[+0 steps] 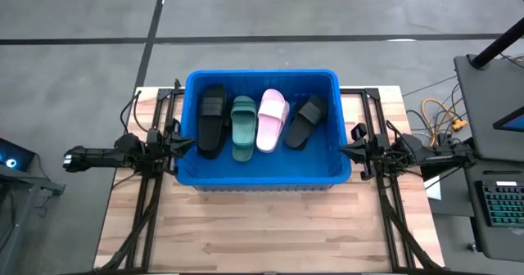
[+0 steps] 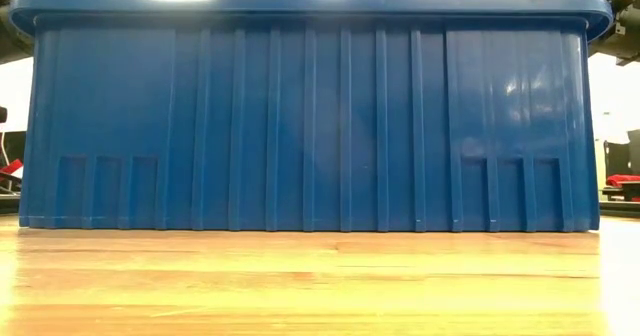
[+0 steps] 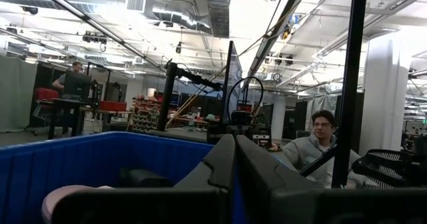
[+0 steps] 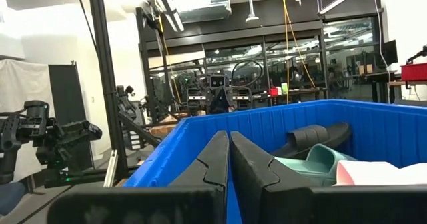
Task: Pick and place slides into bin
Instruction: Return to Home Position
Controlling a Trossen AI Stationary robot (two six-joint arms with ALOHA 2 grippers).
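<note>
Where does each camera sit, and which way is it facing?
High view: overhead, looking straight down on the wooden table, big blue ribbed plastic bin, dark left arm and right arm.
Low view: at tabletop height, facing the bin's long wall; arm parts at top corners.
Left wrist view: on the left arm, looking past the shut left gripper across the bin into the room.
Right wrist view: likewise past the shut right gripper, from the opposite side.
Shared: both wrist views show the light pink rubber slide.

Bin point(image 1: 262, 177) spans the far half of the counter point(image 1: 262, 234). Its top stands open above four slides point(image 1: 243, 128) lying side by side. The left pincer point(image 1: 188, 146) and right pincer point(image 1: 344, 151), fingers together, flank its side walls. The near boards give open passage.
</note>
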